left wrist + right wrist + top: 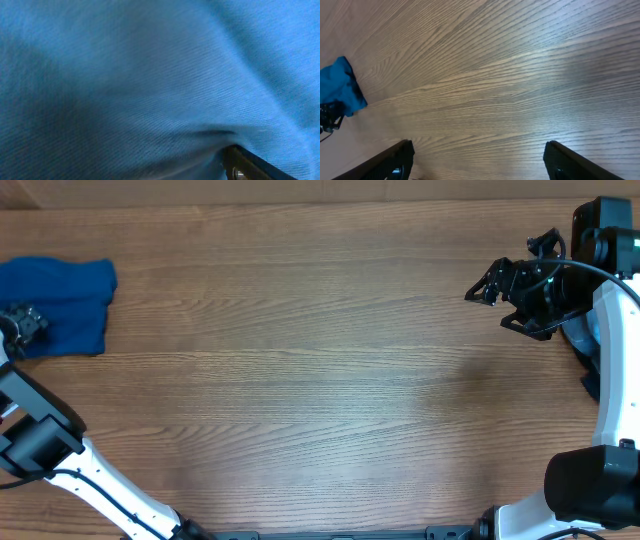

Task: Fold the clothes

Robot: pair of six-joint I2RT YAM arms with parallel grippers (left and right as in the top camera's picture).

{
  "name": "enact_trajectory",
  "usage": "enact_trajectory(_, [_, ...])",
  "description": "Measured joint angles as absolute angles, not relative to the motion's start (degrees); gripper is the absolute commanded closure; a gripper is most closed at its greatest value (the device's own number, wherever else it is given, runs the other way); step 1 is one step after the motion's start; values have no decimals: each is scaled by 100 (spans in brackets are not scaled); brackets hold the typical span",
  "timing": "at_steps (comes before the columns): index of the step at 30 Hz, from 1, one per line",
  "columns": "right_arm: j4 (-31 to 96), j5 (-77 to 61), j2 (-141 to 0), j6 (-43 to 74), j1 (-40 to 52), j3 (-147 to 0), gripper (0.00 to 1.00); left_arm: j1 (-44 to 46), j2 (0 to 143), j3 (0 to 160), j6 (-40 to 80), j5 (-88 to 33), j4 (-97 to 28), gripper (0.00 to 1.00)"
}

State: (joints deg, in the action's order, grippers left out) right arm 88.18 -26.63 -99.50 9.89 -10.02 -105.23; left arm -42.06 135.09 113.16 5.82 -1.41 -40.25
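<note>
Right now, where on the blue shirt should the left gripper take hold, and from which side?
Probably its inner edge, toward the table centre, from above: the blue shirt lies bunched flat, with that edge free on bare wood. The left gripper is over its outer part.

The shirt (60, 305) runs off the overhead view's left edge.

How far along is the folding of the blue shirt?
Looks mostly done: the shirt lies in a compact bundle at the left edge of the table. In hand: the left gripper sits on it, jaws wide, grip unclear. The right gripper hangs open, far away. Left: perhaps a final tidy.
</note>
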Motion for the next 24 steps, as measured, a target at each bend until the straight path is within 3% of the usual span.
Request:
enact_trajectory(12, [8914, -2665, -9950, 1048, -1002, -10523, 13, -3820, 13517, 11242, 580, -150, -2849, 10])
enact_trajectory(24, [8882, -2665, -9950, 1048, -1002, -10523, 13, -3795, 13517, 11542, 401, -294, -5500, 24])
